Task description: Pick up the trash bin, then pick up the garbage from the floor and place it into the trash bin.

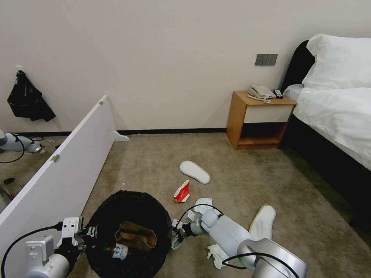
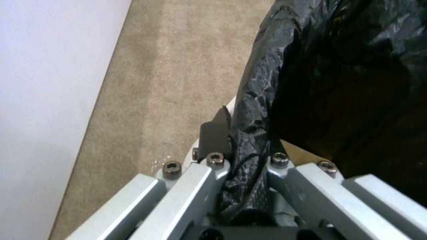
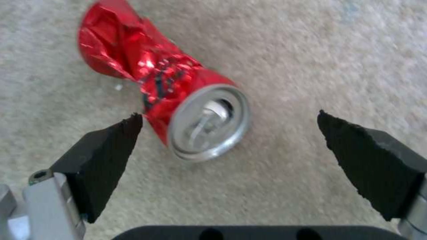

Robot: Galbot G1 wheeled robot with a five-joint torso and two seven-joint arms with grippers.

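A crushed can point(image 3: 169, 90) of glossy red metal with a bare silvery lid lies on rough matt beige carpet point(image 3: 320, 53); matt black foam-like fingers point(image 3: 106, 156) sit on brushed metal; the trash bin point(image 1: 129, 231) wears a crinkled glossy black plastic bag holding brown paper

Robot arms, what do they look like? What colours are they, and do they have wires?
Both arms are smooth silver-grey and white tubes with rounded joints. A black cable loops along each one. The left gripper has a boxy white wrist block, silver metal bars with dark bolts, and black finger pads. The right gripper has two black wedge-shaped pads with rough tips on silver holders.
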